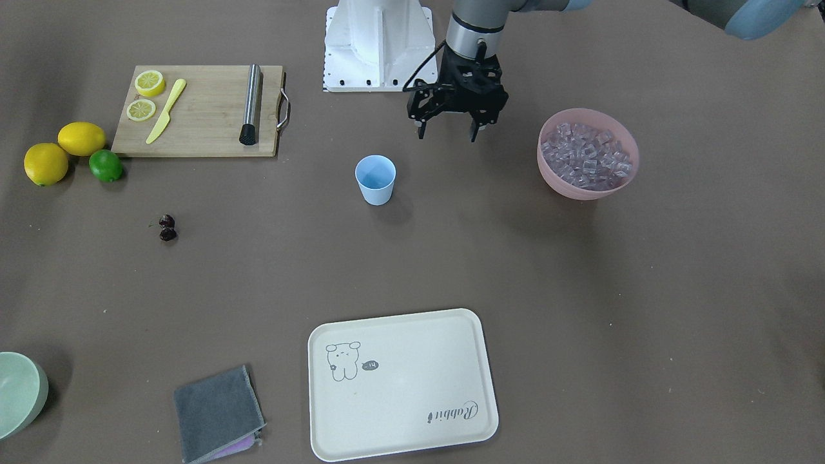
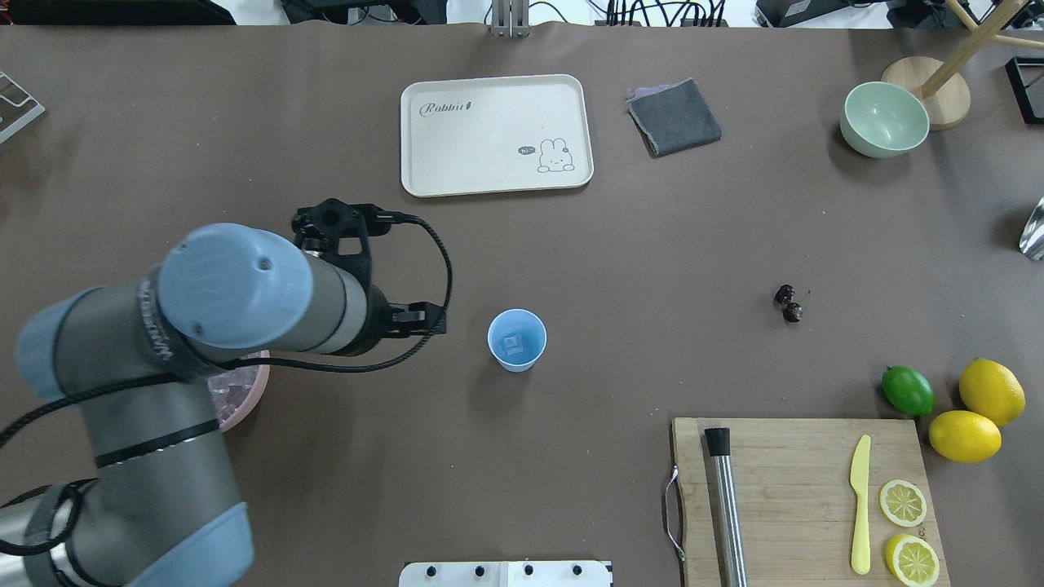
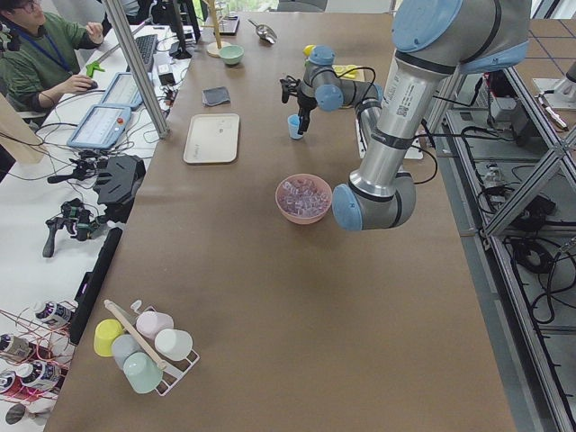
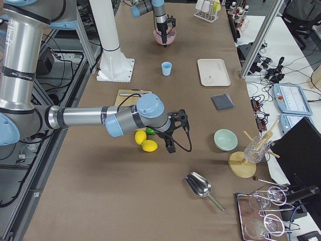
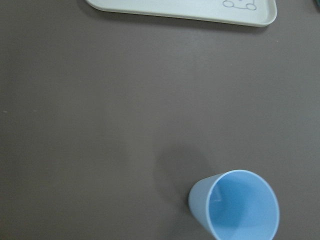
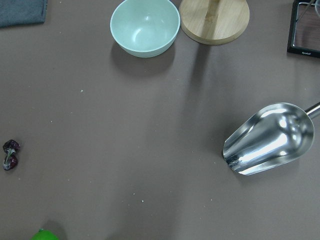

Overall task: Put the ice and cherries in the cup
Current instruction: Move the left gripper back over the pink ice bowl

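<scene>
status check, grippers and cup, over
Left gripper open, empty, between small light blue plastic cup and wide pink bowl of clear ice cubes. Right gripper: open, empty. Cup seems to hold some ice; dark maroon cherries on table, nothing in the way.

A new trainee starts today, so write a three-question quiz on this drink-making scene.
1. True or false: the cherries lie on the table, apart from the cup.
2. The left claw is: A) shut, B) open and empty, C) hidden from every view.
3. Fill in: most ice sits in the ___ bowl.
Key: 1 true; 2 B; 3 pink.
</scene>
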Action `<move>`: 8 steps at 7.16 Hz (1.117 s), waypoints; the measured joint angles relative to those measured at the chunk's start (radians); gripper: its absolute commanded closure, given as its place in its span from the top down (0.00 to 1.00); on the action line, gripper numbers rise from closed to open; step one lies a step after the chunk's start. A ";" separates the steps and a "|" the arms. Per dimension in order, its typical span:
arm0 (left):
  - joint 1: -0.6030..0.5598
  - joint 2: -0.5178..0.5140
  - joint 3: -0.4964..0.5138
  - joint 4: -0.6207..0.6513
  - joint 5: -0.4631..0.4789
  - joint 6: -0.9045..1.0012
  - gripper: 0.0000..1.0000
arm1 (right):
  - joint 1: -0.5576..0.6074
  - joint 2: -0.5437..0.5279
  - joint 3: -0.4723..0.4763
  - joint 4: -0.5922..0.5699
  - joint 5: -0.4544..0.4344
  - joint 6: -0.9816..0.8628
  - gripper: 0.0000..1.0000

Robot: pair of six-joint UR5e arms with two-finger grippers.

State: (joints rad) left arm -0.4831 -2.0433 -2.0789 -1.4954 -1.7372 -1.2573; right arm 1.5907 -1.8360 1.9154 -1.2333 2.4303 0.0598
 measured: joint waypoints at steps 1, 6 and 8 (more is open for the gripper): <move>-0.027 0.087 -0.058 0.018 -0.020 0.084 0.99 | 0.000 0.000 -0.001 0.000 0.000 0.000 1.00; -0.082 0.278 -0.068 -0.058 -0.032 0.511 0.97 | 0.000 -0.002 -0.004 0.000 0.000 -0.002 1.00; -0.146 0.279 0.024 -0.166 -0.064 0.705 0.97 | 0.000 -0.002 -0.004 0.000 0.001 -0.002 1.00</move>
State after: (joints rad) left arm -0.6294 -1.7641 -2.0551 -1.6616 -1.8009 -0.5521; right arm 1.5907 -1.8377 1.9114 -1.2333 2.4311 0.0579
